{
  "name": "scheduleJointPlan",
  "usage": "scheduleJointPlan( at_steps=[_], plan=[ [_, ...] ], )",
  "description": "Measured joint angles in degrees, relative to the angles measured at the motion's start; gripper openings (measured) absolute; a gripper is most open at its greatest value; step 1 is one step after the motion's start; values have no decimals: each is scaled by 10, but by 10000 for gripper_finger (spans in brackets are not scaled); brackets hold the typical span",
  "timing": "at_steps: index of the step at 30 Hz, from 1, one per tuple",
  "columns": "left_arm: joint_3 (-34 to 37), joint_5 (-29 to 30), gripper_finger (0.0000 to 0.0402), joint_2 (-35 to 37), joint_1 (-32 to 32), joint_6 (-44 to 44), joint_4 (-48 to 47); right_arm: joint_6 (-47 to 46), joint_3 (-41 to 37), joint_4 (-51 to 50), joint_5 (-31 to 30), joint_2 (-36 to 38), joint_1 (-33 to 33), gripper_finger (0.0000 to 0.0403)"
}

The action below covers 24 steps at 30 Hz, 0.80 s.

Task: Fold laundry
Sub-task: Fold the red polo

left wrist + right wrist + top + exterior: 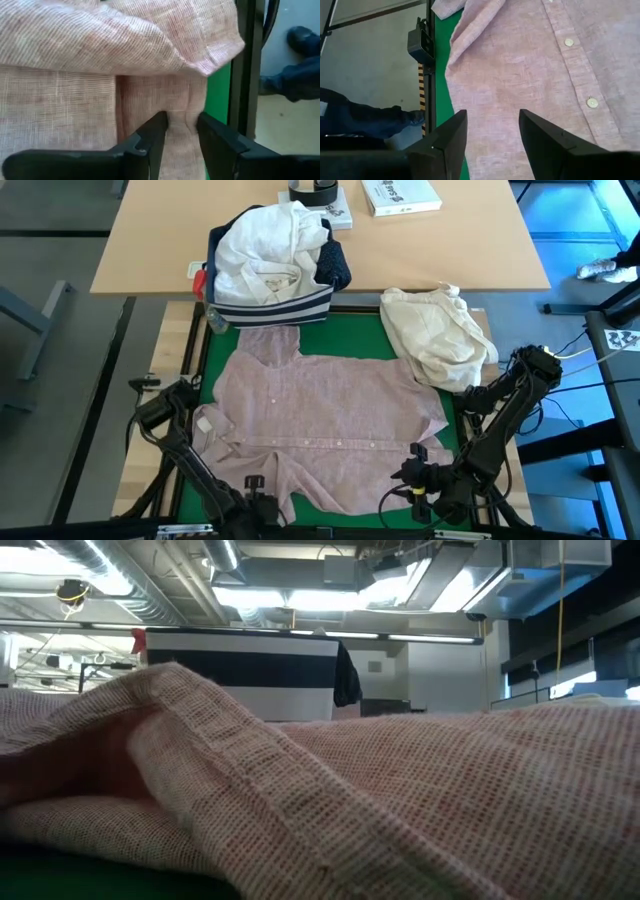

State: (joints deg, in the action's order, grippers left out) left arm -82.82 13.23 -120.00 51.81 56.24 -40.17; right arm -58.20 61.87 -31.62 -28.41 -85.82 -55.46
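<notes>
Left arm: reaches along the table's left side toward the near edge.
Left gripper [180,131]: at the near edge, left of centre; fingers [152,142] slightly apart, closing around a ridge of the pink top [330,425].
Right arm: bent along the table's right edge.
Right gripper [490,137]: near the near-right corner, fingers spread, hovering over the pink top, holding nothing.

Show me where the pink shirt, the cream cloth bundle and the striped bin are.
pink shirt [330,415]: high view, middle of its spread body, above the button row.
cream cloth bundle [435,335]: high view, centre of the crumpled heap.
striped bin [270,308]: high view, its front striped wall.
</notes>
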Motion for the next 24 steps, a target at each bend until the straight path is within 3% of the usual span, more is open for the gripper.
scheduleJointPlan(
  at_steps=[5,8,11,17,24],
  plan=[
    [-1,2,94,-8,3,-14,-15,-1,0,-1,1,0,0,179],
    [-1,4,56,-8,4,-38,-19,-1,0,-3,1,0,0,179],
    [-9,-33,11,1,0,-43,-23,-1,0,8,20,0,0,179],
    [-63,-61,3,72,10,-40,-43,49,0,69,130,-26,-26,179],
    [-113,-31,2,165,23,6,-104,71,0,69,144,-75,-53,179]
  ],
)
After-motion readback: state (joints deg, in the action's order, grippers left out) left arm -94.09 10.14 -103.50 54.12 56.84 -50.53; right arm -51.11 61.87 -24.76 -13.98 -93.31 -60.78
